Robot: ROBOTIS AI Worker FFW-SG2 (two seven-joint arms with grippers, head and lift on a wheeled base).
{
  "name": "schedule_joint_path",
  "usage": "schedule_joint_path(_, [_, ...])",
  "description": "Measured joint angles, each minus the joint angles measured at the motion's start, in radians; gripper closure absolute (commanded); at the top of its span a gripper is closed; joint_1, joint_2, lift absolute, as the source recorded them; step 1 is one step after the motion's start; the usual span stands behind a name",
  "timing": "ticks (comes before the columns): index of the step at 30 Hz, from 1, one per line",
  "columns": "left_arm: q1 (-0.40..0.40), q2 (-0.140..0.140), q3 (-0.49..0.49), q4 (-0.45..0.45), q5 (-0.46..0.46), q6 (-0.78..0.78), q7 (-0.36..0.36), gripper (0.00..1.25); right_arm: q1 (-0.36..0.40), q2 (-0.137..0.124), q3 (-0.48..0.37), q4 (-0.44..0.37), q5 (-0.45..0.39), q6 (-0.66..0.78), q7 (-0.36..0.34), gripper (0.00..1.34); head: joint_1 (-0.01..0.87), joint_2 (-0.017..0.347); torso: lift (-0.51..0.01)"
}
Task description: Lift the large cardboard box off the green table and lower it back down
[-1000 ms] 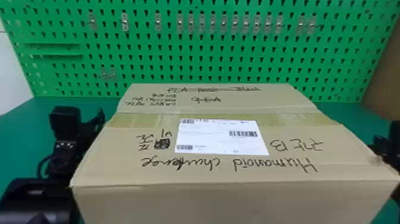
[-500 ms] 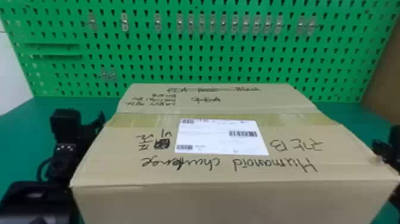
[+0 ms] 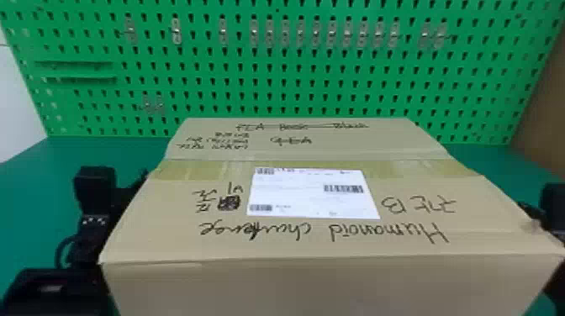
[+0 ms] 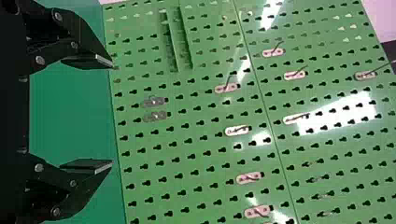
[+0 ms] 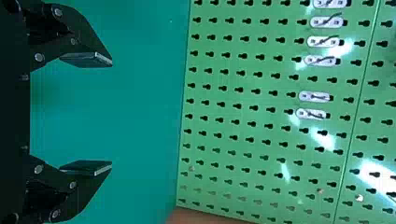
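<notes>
Behind everything stands the green perforated metal pegboard (image 3: 294,90), and in front of it is the flat green surface (image 3: 35,201). On the task itself, the large brown cardboard box (image 3: 319,248) is level and in place between the two arms, its taped top facing up. The meeting of its base and the surface is out of sight, so I cannot tell whether it is resting there or raised a little. My judgement is that the arms are set in place for the lift, or at most just into it — the raising and the lowering back down both seem to be left.

The box lies between the black jointed left arm (image 3: 94,218) at its left side and the black right arm (image 3: 553,210) at its right, each close against it; firm contact is hard to confirm. The left claw (image 4: 112,114) is spread wide, with nothing between its flat black fingers, and the right claw (image 5: 112,114) is just as wide and just as empty. So the box is beside the claws rather than in either one — a lift from here would likely rely on squeezing inward from both sides, evenly, or the box could tip or slip. Smallest, the white paper label (image 3: 313,193) lies flat on the box's top.
</notes>
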Motion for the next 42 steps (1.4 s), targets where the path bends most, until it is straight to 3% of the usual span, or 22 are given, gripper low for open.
schedule_joint_path(42, [-0.027,-0.025,-0.032,0.024,0.009,-0.02,0.007,0.49,-0.042,0.03,0.084,0.023,-0.025,-0.006,0.0,0.48,0.508,0.051,-0.211])
